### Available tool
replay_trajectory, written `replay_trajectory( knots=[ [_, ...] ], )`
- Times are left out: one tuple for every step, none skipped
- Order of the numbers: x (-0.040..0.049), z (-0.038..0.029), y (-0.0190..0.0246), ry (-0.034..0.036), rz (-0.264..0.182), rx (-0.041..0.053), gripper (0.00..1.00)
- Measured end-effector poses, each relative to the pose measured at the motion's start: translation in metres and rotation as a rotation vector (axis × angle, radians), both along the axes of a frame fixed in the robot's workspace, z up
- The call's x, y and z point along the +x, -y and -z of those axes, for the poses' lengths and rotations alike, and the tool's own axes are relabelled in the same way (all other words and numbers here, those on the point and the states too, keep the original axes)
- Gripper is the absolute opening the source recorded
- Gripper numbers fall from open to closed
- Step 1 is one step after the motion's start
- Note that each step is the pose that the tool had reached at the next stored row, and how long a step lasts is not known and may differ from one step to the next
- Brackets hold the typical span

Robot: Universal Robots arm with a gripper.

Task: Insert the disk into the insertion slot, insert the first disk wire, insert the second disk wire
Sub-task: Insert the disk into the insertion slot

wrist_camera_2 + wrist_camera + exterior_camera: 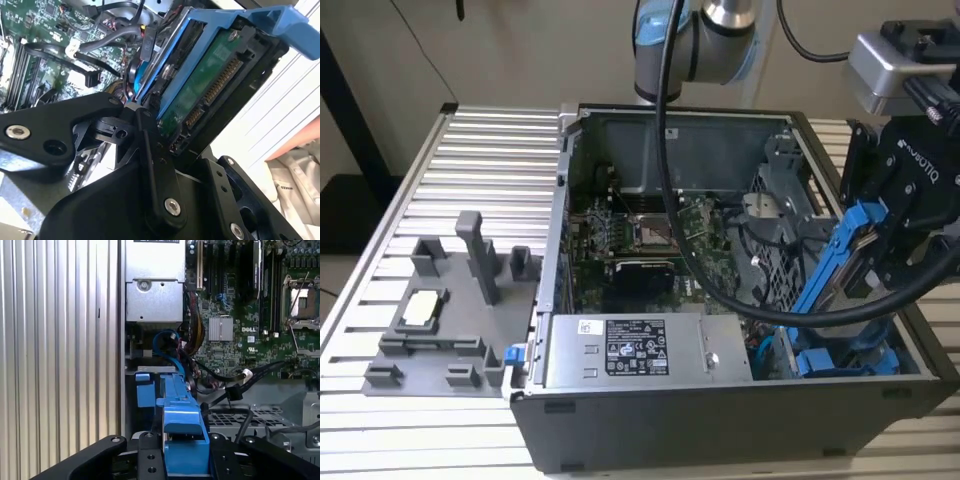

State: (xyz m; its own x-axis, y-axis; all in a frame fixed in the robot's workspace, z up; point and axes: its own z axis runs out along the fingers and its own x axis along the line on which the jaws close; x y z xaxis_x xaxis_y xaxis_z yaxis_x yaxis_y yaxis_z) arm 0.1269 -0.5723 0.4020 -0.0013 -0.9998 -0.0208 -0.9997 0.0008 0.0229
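**Exterior view, read from its left to its right.** A grey moulded plastic fixture tray (pixel 430 335) is lying on the ribbed aluminium surface (pixel 490 150), just beside the open dark grey metal computer case (pixel 720 425). Inside the case, a green motherboard (pixel 650 235) is lying flat, and a grey labelled power-supply box (pixel 635 350) is sitting along the near wall. At the case's right end, my black gripper (pixel 885 245) is clamping the flat silver-grey disk (pixel 832 268) in its bright blue plastic carrier frame, with my jaws standing narrow, closed on it. I am holding the disk tilted. Its lower end is pointing down into the case opening, above the blue plastic parts (pixel 840 360) in the near corner, and its upper end is rising past the rim.

**Second wrist view.** The disk's green circuit-board face and connector edge are showing.

**First wrist view.** The frame's blue end tab is sitting between my fingers (pixel 145 460), and black cables (pixel 250 375) are lying beyond it.
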Motion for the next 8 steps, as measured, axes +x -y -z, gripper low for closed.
replay_trajectory(
  knots=[
    [0.0,0.0017,0.0,-0.0001,0.0,-0.0004,0.33],
    [0.0,0.0036,0.0,0.0,0.0,-0.001,0.33],
    [0.0001,0.0054,0.0,0.0,0.0,-0.0012,0.33],
    [0.0,0.0072,0.0,0.0,0.0,-0.0014,0.33],
    [0.0,0.0089,0.0,0.0,0.0,-0.0016,0.33],
    [0.0,0.0107,0.0,0.0,0.0,-0.0017,0.33],
    [0.0001,0.0127,0.0,0.0,0.0,-0.0017,0.33],
    [0.0001,0.0145,0.0,0.0,0.0,-0.002,0.33]
  ],
)
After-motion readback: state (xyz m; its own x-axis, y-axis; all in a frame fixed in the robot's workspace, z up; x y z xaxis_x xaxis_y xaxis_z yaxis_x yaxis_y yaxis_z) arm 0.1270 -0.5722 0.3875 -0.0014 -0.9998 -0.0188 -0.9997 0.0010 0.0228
